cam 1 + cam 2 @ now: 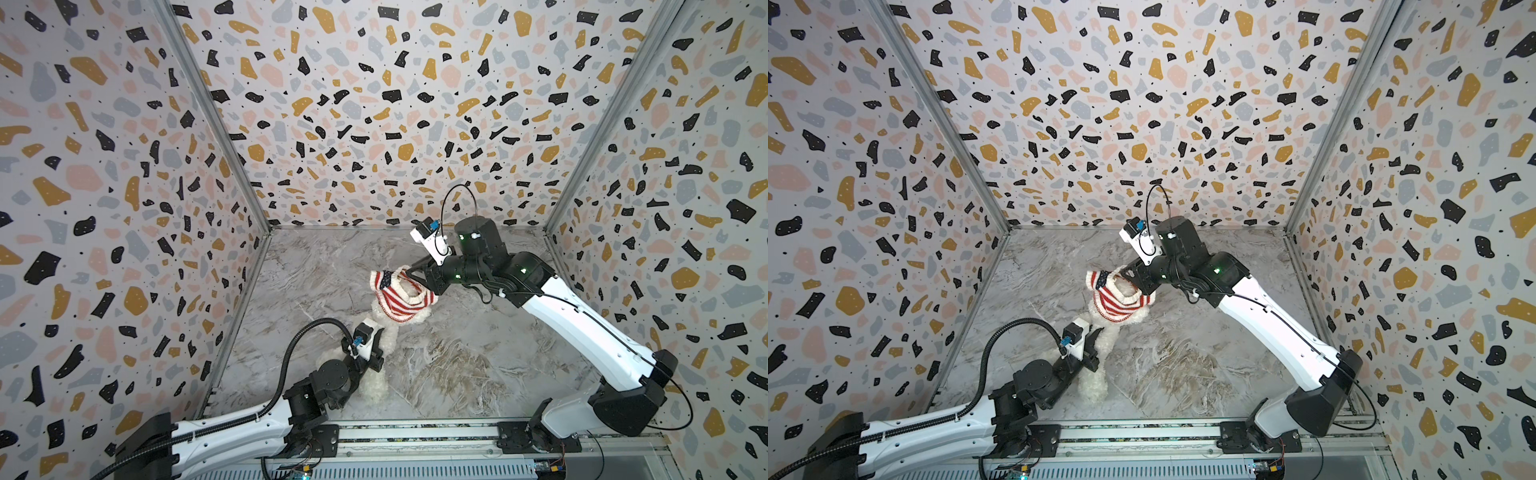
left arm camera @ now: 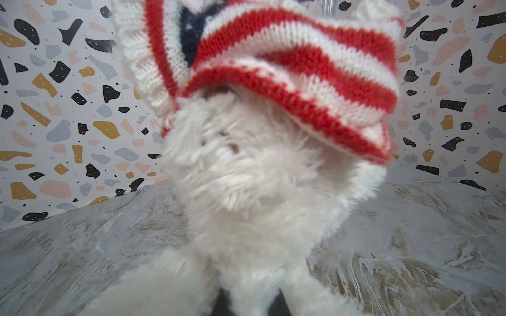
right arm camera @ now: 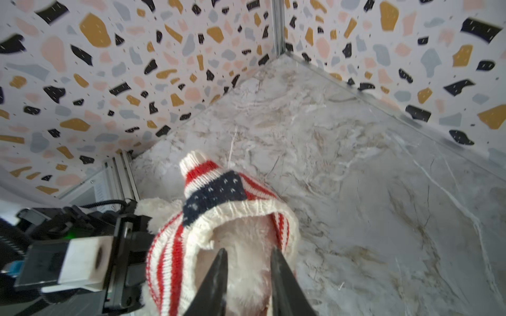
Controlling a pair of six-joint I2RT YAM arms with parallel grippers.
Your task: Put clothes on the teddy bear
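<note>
The teddy bear (image 1: 384,322) (image 1: 1115,328) is a fluffy white plush, held upright near the middle of the marble floor. A knitted sweater (image 1: 399,301) (image 1: 1113,303) with red and white stripes and a navy starred patch sits bunched over its head. In the left wrist view the sweater (image 2: 301,63) covers the head down to the bear's face (image 2: 254,175). My left gripper (image 1: 381,332) (image 1: 1098,332) (image 2: 250,298) is shut on the bear's body fur. My right gripper (image 1: 409,272) (image 1: 1125,272) (image 3: 248,250) reaches into the sweater's opening (image 3: 216,191), its jaws part open over white fur.
Terrazzo-patterned walls (image 1: 374,124) enclose the marble floor (image 1: 478,353) on three sides. A metal rail (image 1: 415,436) carrying both arm bases runs along the front edge. The left arm's wrist camera (image 3: 79,260) sits close beside the bear.
</note>
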